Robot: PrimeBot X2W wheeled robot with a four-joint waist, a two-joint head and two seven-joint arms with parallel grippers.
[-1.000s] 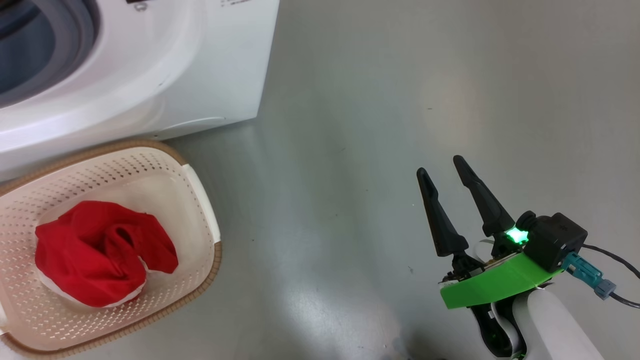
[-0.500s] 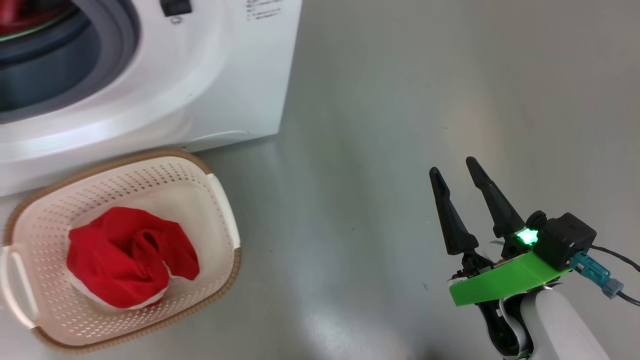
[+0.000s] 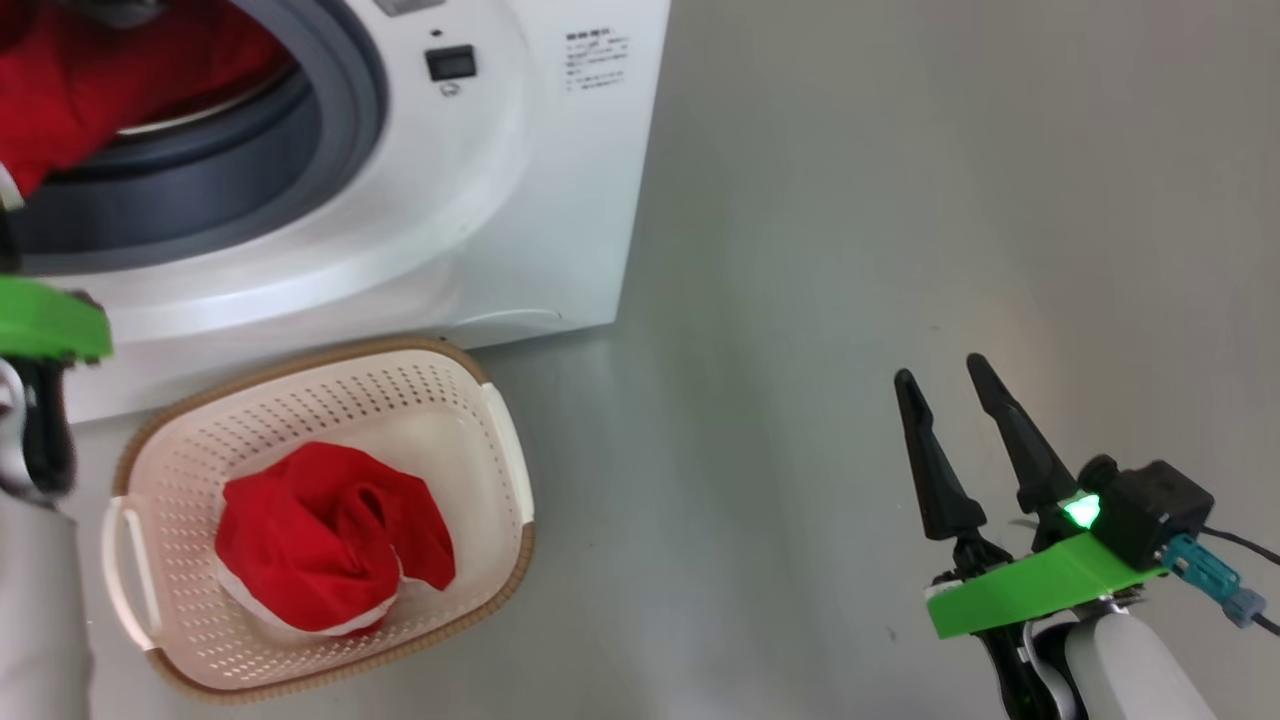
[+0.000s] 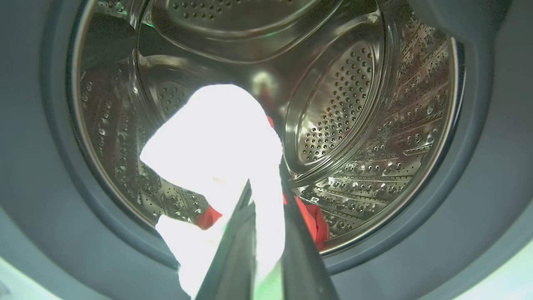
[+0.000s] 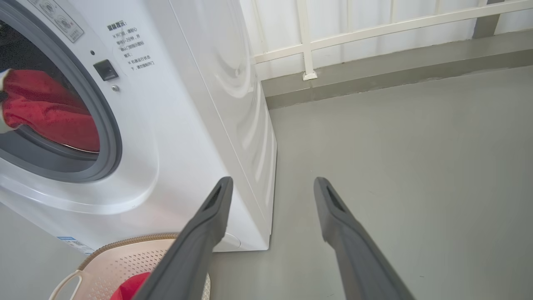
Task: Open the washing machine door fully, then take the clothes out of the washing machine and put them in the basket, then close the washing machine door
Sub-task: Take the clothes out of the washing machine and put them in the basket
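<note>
The washing machine (image 3: 480, 200) stands with its mouth uncovered; the washing machine door is out of view. In the left wrist view my left gripper (image 4: 266, 175) is shut on a white and red garment (image 4: 216, 137) in front of the steel drum (image 4: 354, 104). That garment shows red at the mouth (image 3: 90, 90), with my left arm's green bracket (image 3: 50, 320) below it. Another red garment with white edging (image 3: 320, 540) lies in the cream basket (image 3: 500, 440) on the floor before the machine. My right gripper (image 3: 940, 369) hangs open and empty over bare floor to the right.
The grey rubber ring (image 3: 340, 130) frames the drum mouth. Grey floor (image 3: 850, 200) stretches to the right of the machine. A white railing and a low kerb (image 5: 374, 71) run along the far side. The right gripper (image 5: 272, 183) points past the machine's corner (image 5: 266, 200).
The head camera has swung, shifting the whole picture right and down. A red garment and my left arm have come into view at the drum mouth. The right gripper stays open.
</note>
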